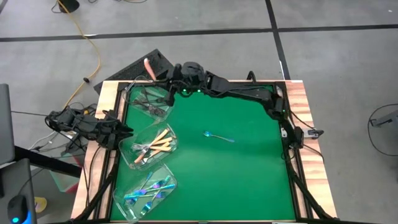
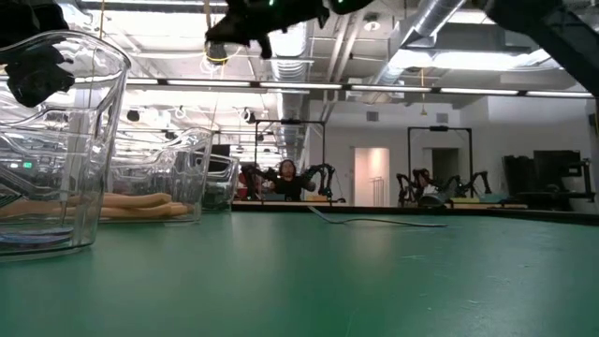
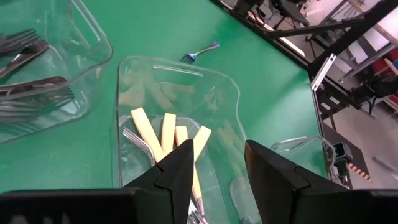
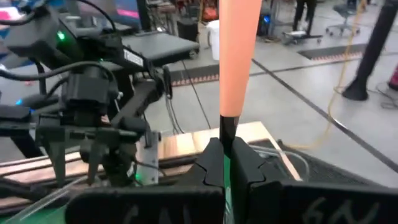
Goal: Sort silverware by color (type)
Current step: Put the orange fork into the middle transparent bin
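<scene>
We have our right arm stretched across the far side of the table, its hand (image 1: 163, 79) raised near the far left corner with fingers (image 4: 214, 163) pressed tight together. Our left arm waits at the left edge, its hand (image 3: 216, 163) held with fingers parted.

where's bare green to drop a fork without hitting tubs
Most of the green mat is bare: everything right of the three clear tubs, apart from one blue fork lying mid-table. The left edge is crowded, with the grey-fork tub, the cream-handled tub and the blue-fork tub stacked along it.
</scene>
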